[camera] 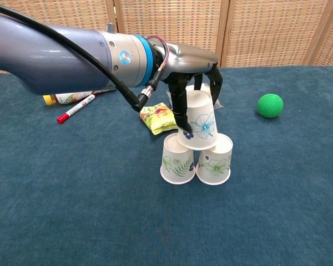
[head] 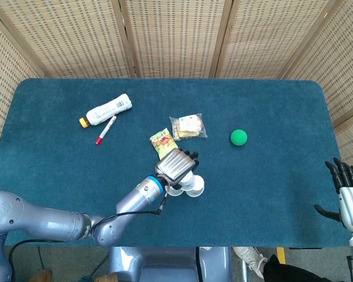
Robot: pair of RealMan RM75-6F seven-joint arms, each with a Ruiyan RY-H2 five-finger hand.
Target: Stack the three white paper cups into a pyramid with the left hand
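Two white paper cups stand upside down side by side on the blue table: a fern-print cup (camera: 176, 160) on the left and a green-flower cup (camera: 215, 160) on the right. A third cup with a blue flower (camera: 198, 122) sits inverted on top, across the gap between them. My left hand (camera: 190, 62) reaches down from above and grips this top cup between its dark fingers (camera: 181, 113). In the head view the left hand (head: 177, 164) covers part of the cup pile (head: 193, 187). My right hand (head: 349, 197) hangs open off the table's right edge.
A yellow-green snack packet (camera: 158, 118) lies just behind the cups, and a clear snack bag (head: 187, 126) further back. A green ball (camera: 270, 105) sits to the right. A white bottle (head: 107, 110) and a red pen (head: 105, 130) lie at the back left.
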